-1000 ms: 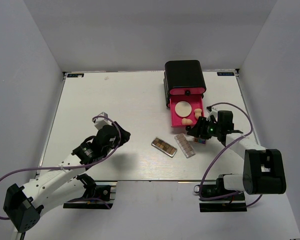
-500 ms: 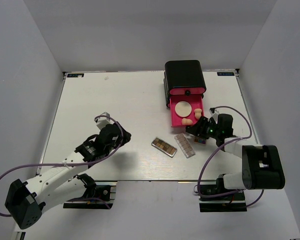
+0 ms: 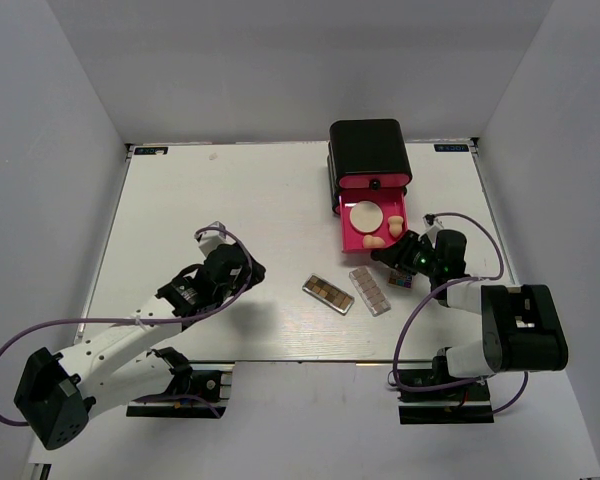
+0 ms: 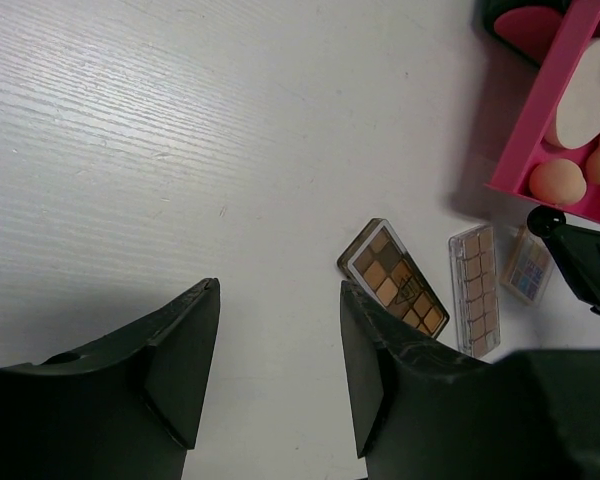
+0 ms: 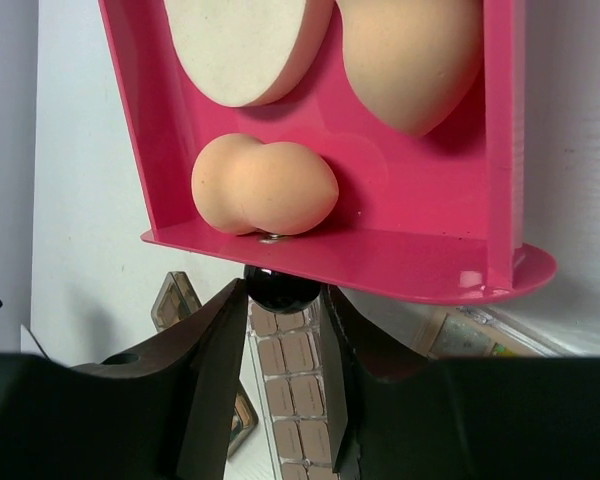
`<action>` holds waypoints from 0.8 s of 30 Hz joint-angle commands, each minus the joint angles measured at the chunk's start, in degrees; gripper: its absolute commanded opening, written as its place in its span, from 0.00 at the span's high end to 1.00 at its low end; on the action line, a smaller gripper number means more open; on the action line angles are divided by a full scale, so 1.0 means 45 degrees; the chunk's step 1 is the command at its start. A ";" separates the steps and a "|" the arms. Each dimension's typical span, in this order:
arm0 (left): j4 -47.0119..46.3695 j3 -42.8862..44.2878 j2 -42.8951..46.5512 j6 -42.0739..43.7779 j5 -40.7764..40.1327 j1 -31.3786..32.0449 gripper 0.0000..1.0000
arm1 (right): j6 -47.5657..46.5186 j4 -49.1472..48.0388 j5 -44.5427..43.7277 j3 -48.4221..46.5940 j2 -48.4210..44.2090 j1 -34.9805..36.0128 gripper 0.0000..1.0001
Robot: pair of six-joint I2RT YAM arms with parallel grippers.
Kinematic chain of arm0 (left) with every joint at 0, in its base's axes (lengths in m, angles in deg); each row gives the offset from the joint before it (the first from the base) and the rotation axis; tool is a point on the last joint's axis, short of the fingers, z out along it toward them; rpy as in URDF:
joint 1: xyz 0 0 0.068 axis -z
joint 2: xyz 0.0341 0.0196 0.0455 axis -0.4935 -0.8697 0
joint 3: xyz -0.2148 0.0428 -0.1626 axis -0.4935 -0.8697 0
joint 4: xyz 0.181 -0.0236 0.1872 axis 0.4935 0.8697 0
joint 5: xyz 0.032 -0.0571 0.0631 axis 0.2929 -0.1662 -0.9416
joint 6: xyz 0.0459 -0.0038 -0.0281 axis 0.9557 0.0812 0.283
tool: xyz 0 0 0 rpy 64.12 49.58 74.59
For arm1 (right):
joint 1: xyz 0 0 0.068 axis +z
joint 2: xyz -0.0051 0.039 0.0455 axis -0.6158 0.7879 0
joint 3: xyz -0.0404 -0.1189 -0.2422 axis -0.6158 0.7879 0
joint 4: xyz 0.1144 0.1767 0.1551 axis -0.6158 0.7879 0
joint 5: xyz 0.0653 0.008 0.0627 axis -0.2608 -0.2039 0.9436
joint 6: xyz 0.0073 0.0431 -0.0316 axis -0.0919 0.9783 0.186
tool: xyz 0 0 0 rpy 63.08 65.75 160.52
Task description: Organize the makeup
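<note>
right gripper (image 5: 283, 296) pinches drawer knob (image 5: 280, 284) | left gripper (image 4: 278, 292) spread, holds nothing, above table (image 4: 180, 120)

The white tabletop (image 3: 230, 200) carries a black box (image 3: 369, 150) at its far right. Nearer, in a row, a brown palette (image 3: 328, 294), a clear palette (image 3: 370, 291) and a small multicolour palette (image 4: 528, 268) lie flat.

The right gripper (image 5: 285, 294) pinches the black knob (image 5: 280, 284) of a pink drawer (image 5: 380, 265) holding a round cream puff (image 5: 245, 40) and two beige egg sponges (image 5: 265, 188), with a clear pinkish palette (image 5: 290, 400) below.
</note>
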 commanded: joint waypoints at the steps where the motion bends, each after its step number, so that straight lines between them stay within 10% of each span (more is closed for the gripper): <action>1: -0.0229 0.0430 0.0051 0.0159 0.0075 0.0058 0.38 | 0.0116 -0.1672 -0.0335 -0.0485 -0.0006 -0.0003 0.62; 24: -0.0600 0.0546 -0.0457 0.0296 0.0271 0.0058 0.39 | -0.0294 -0.1730 -0.0549 -0.3219 0.1515 -0.0003 0.62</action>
